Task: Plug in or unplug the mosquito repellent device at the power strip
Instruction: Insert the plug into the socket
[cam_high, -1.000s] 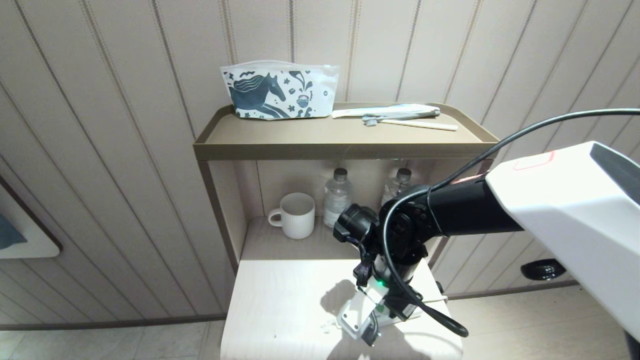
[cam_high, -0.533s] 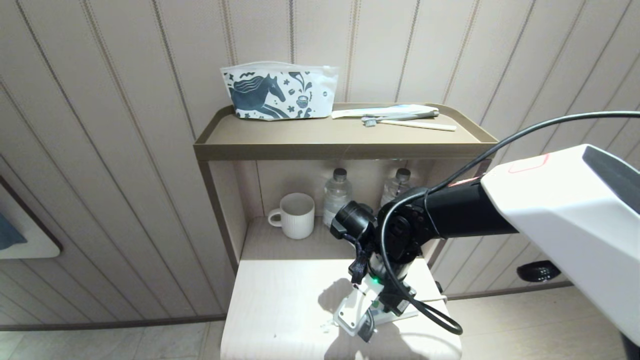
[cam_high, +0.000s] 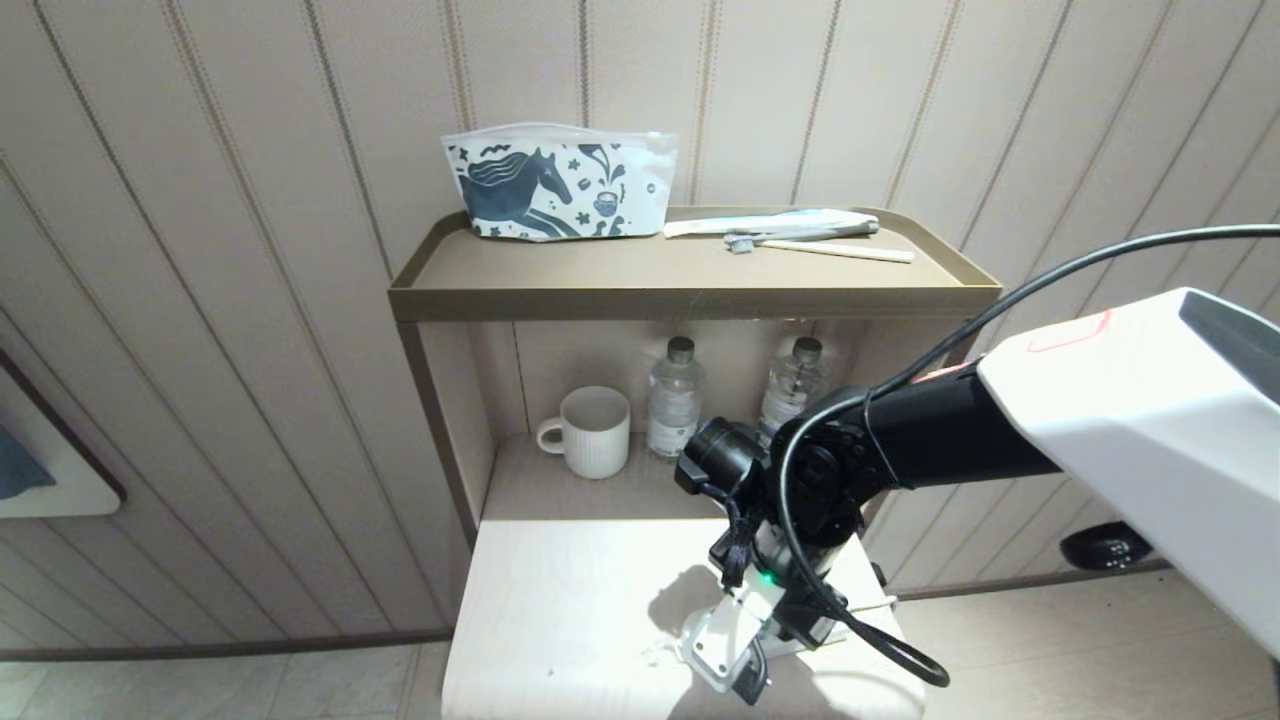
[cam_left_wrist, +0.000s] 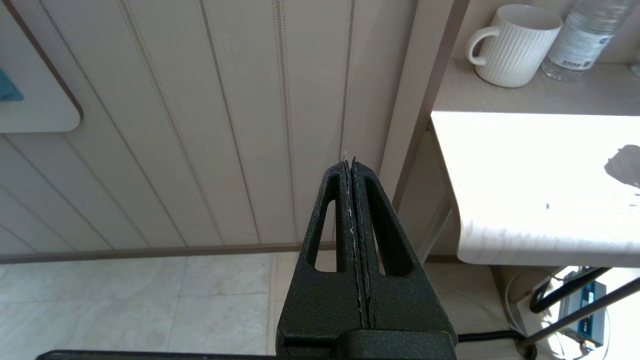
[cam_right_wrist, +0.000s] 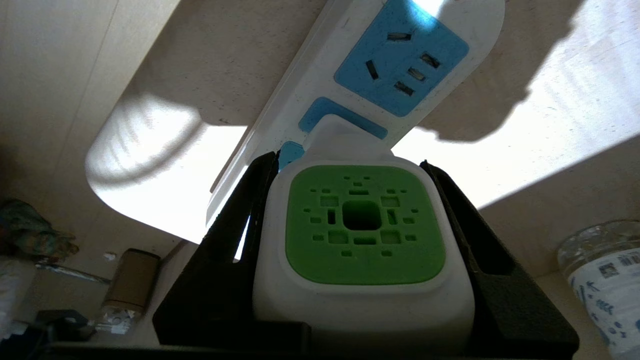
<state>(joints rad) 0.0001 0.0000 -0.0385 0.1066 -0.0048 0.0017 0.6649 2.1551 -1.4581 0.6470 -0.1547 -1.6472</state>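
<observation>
Right hand (cam_right_wrist: 357, 170) clamps the mosquito repellent device (cam_right_wrist: 364, 235) at the bench's near right corner, directly over the power strip (cam_right_wrist: 400, 60) (strip runs diagonally); left hand (cam_left_wrist: 353, 165) shut, empty, parked.

Beyond the gripper, under the shelf — a ribbed white mug (cam_high: 593, 431) and two water bottles (cam_high: 673, 398); above it, a horse-print pouch (cam_high: 556, 182) and toothbrush (cam_high: 818, 246).
</observation>
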